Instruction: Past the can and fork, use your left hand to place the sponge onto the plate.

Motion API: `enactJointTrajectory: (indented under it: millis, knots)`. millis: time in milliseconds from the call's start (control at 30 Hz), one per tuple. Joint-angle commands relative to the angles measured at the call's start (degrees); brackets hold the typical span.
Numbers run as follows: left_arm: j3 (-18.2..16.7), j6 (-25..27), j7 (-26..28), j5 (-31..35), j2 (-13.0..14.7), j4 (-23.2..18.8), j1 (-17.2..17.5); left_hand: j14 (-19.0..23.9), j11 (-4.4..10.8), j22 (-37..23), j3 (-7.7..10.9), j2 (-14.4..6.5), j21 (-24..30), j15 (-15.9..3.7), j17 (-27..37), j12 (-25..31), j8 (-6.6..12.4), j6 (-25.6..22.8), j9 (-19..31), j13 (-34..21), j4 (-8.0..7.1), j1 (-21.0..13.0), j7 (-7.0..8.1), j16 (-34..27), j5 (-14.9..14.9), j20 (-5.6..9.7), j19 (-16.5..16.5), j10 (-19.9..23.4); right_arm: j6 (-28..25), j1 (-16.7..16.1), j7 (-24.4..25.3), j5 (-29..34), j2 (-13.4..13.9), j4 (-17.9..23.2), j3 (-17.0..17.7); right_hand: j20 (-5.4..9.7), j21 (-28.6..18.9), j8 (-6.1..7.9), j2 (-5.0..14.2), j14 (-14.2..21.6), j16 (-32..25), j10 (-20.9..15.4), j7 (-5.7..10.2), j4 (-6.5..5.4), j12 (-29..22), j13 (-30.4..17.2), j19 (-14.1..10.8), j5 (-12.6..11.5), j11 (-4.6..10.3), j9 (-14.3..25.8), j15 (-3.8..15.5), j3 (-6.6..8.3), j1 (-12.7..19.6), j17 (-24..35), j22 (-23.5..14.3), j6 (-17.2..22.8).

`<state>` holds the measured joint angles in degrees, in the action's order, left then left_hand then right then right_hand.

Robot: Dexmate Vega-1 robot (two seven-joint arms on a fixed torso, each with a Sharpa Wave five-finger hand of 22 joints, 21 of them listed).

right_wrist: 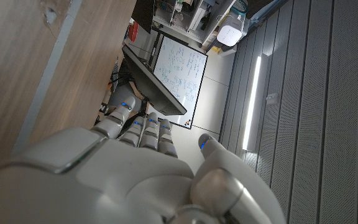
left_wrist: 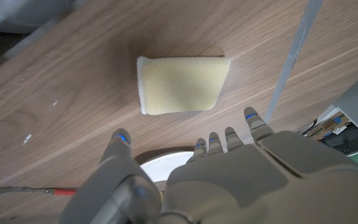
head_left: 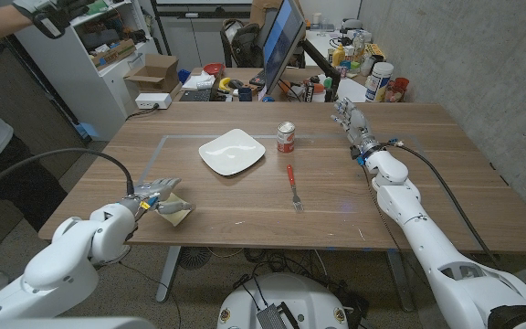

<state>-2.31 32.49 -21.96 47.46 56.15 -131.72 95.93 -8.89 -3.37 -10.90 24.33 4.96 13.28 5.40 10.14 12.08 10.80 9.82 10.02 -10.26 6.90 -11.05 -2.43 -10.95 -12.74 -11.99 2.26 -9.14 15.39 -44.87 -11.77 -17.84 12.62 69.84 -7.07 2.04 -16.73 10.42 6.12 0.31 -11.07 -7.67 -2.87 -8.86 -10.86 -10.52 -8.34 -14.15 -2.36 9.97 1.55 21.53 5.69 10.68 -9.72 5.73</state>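
We see the sponge point(head_left: 175, 209) lying flat on the table point(head_left: 409, 201) close to its near edge, toward the near left corner, and it is not held. Our left hand point(head_left: 152, 195) hovers right at it with fingers spread and nothing between them; in the left wrist view the sponge point(left_wrist: 183, 84) sits just beyond the fingertips point(left_wrist: 252, 116), with a strip of bare wood between, its long axis running across the line of the fingers. So the grasp, we judge, means reaching slightly forward and down and closing across the short side.

The plate point(head_left: 232, 152) sits toward the table's middle, well apart from the sponge. The can point(head_left: 286, 137) and fork point(head_left: 293, 186) lie to its right.

Our right hand point(head_left: 350, 119) waits near the far right corner, fingers extended and holding nothing, well away.
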Motion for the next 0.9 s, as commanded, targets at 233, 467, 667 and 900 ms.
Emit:
enactJointTrajectory:
  millis: [233,467,667,900]
  knots:
    - [6.57,6.24,0.43,0.65,5.67,0.99,-2.29,-0.12,-0.03,0.05,0.15,0.03,-0.15,0.03,0.18,-0.16,-0.01,1.57,0.10,-0.33,0.78,-1.43,0.66,0.17,-0.66,-0.16,-0.49,-0.27,0.70,0.71,-0.70,0.13,-0.57,-1.35,-0.02,2.37,0.23,0.28,2.28,0.11,0.07,-0.27,0.02,0.17,-0.25,-0.24,-0.53,-0.34,-0.13,0.28,0.18,0.42,-0.70,0.03,-0.28,-0.13]
    - [9.62,9.31,0.76,1.88,8.09,0.92,-3.76,0.30,-0.02,0.07,0.25,0.07,-0.10,0.05,0.18,-0.12,0.17,1.39,0.13,-0.35,1.51,-3.48,0.96,0.05,-1.22,-0.02,-1.27,0.06,0.84,0.71,-0.47,0.16,-0.68,-1.54,0.18,2.38,0.31,0.29,2.28,0.12,0.07,-0.29,0.04,0.18,-0.26,-0.24,-0.58,-0.34,-0.17,0.28,0.17,0.46,-0.72,0.02,-0.29,-0.11]
    - [13.74,11.43,0.37,3.06,9.88,1.57,-6.53,0.38,-0.18,0.08,0.32,0.03,-0.01,0.21,0.18,-0.18,0.16,1.49,0.13,-0.36,1.75,-4.28,1.00,0.06,-1.40,0.01,-1.75,0.03,1.23,1.06,-0.80,0.18,-0.79,-2.26,0.17,2.39,0.36,0.30,2.28,0.14,0.07,-0.28,0.07,0.19,-0.26,-0.24,-0.66,-0.34,-0.08,0.28,0.16,0.49,-0.74,0.02,-0.29,-0.09]
    - [17.68,12.72,1.21,3.20,10.87,2.69,-9.06,0.65,-0.36,0.09,0.48,-0.10,0.15,0.33,0.17,-0.28,0.12,1.77,0.15,-0.37,2.09,-5.60,0.95,0.00,-1.70,0.07,-2.54,-0.15,1.82,1.48,-0.73,0.38,-1.16,-2.91,0.09,2.39,0.44,0.32,2.29,0.19,0.06,-0.41,0.11,0.20,-0.30,-0.24,-0.76,-0.35,-0.16,0.28,0.20,0.54,-0.76,0.01,-0.29,-0.04]
